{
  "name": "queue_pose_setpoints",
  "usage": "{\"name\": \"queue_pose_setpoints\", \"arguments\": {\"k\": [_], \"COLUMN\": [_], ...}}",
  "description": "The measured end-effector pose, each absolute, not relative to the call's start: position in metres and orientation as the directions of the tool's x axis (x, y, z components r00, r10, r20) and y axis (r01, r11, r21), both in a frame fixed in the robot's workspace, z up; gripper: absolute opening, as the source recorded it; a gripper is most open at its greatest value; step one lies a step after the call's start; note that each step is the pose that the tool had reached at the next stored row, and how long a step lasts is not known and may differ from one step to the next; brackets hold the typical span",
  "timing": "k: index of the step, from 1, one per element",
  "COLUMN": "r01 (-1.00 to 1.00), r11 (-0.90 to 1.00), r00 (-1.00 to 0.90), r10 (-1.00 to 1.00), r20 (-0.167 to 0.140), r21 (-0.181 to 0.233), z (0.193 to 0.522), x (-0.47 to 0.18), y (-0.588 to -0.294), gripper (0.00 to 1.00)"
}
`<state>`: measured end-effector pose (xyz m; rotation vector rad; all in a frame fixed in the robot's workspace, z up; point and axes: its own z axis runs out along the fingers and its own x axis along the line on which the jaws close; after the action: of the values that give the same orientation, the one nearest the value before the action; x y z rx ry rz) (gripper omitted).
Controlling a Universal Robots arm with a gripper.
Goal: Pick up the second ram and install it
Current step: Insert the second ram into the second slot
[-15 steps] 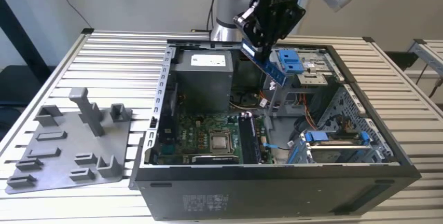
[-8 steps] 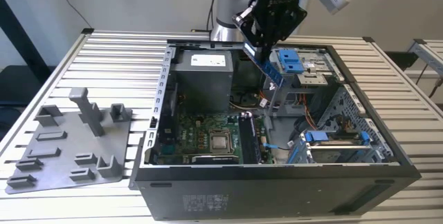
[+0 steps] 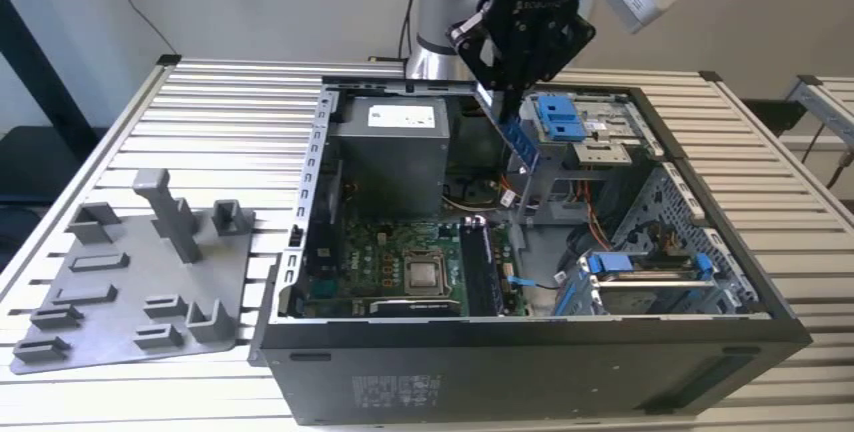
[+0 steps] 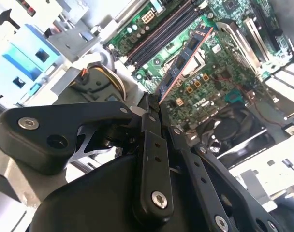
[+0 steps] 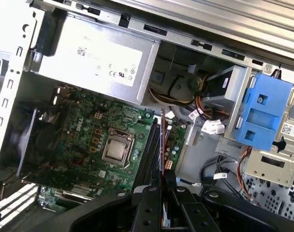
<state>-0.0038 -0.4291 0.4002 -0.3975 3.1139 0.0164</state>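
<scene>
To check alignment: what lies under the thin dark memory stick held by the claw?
Under the thin dark memory stick, held in the black claw, lies the green motherboard with long black slots. The slot directly beneath is covered.

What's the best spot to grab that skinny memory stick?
Pinch its two flat faces near the upper edge, coming from above, the way the gripper holds the memory stick now. It is thin and flat, so the wide faces probably give the surest hold and leave the lower edge free.
</scene>
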Motion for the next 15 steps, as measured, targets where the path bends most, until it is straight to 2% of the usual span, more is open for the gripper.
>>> {"name": "queue_pose_setpoints", "arguments": {"k": [15], "r01": [-0.046], "r11": [0.999], "r00": [-0.999], "r10": [-0.046], "r20": [-0.004], "r21": [0.010], "z": [0.3983], "x": [-0.0038], "y": [-0.4293], "gripper": [0.14]}}
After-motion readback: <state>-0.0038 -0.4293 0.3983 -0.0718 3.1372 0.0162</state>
